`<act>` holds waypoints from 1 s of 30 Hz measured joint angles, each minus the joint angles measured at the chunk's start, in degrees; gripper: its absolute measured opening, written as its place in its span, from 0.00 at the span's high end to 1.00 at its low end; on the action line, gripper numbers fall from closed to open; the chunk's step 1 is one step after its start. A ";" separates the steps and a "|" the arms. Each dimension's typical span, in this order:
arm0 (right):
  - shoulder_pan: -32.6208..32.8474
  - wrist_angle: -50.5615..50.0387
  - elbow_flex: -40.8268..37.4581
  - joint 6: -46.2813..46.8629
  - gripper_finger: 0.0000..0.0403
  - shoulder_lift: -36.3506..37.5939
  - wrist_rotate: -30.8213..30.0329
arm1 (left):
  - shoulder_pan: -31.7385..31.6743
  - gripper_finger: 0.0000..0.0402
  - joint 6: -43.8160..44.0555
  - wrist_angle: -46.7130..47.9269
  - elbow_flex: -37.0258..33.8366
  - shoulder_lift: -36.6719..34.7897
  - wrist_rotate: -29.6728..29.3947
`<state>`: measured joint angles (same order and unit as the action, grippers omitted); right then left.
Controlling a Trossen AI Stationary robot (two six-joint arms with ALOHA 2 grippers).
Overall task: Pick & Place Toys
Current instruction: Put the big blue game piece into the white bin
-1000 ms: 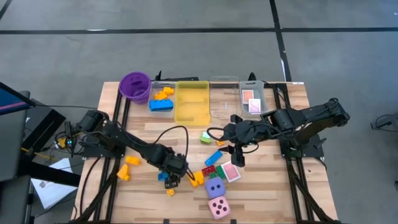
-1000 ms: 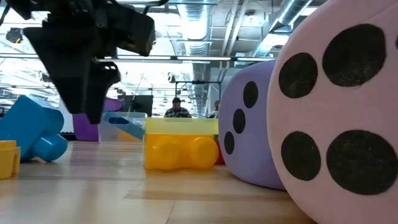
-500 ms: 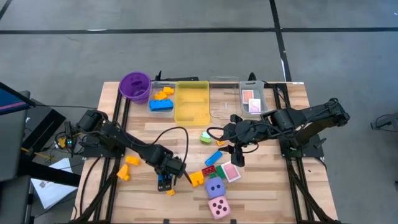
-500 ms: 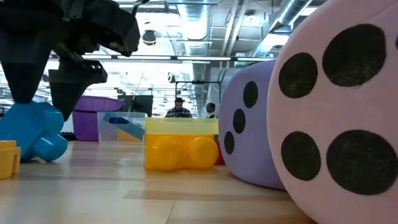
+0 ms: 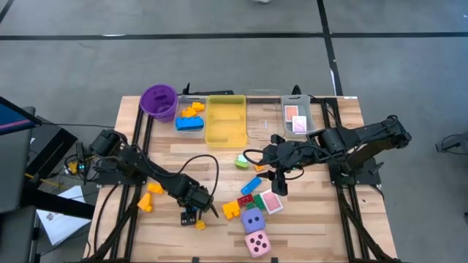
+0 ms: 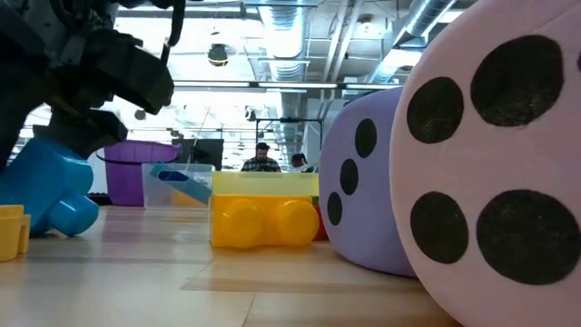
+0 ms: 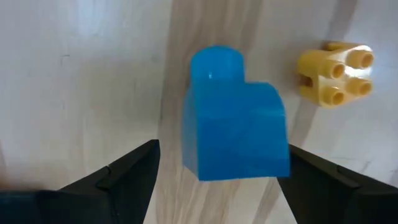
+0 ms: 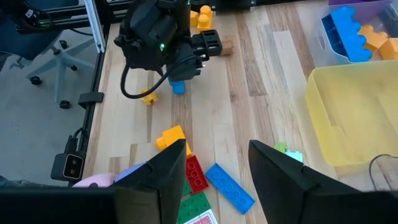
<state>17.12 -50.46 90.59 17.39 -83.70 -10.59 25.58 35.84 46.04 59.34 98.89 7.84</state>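
Note:
A blue brick (image 7: 233,118) lies on the table's near left part, with a small yellow brick (image 7: 336,74) beside it. My left gripper (image 7: 222,149) points down over the blue brick, open, one finger on each side of it; I cannot tell if they touch it. My right gripper (image 5: 280,184) hangs open and empty above the table's middle. Below it lie a yellow brick (image 5: 230,210), red and green bricks (image 5: 248,199), a flat blue brick (image 5: 251,185), cards (image 5: 272,202), a purple die (image 5: 253,220) and a pink die (image 5: 257,243).
Along the far edge stand a purple cup (image 5: 159,101), a clear tray (image 5: 190,117) holding bricks, a yellow tray (image 5: 225,120), another clear tray (image 5: 263,120) and one with cards (image 5: 296,119). Orange bricks (image 5: 150,196) lie at the left. People show in the room behind.
My left gripper has moved toward the table's near left and come down over the blue brick, so that its fingers now stand on either side of it. The yellow brick that it stood over shows clear of it now.

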 joint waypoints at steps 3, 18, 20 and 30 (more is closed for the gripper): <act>0.00 0.00 0.00 -0.20 0.58 0.00 0.00 | 0.00 0.29 0.69 -0.55 -0.36 0.00 -0.11; -0.76 0.00 0.00 -0.90 0.58 0.00 0.00 | -0.02 0.66 0.85 -16.48 -0.34 0.00 -0.28; -0.76 0.00 0.00 -0.90 0.58 0.00 0.00 | -0.11 0.70 0.65 -18.56 -0.34 0.00 -0.28; -0.76 0.21 0.00 -0.92 0.58 0.00 0.00 | -1.28 0.66 -8.80 -22.02 -0.34 -6.32 -9.48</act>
<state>16.36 -50.25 90.59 16.47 -83.70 -10.59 24.31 27.04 24.03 59.00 92.57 -1.65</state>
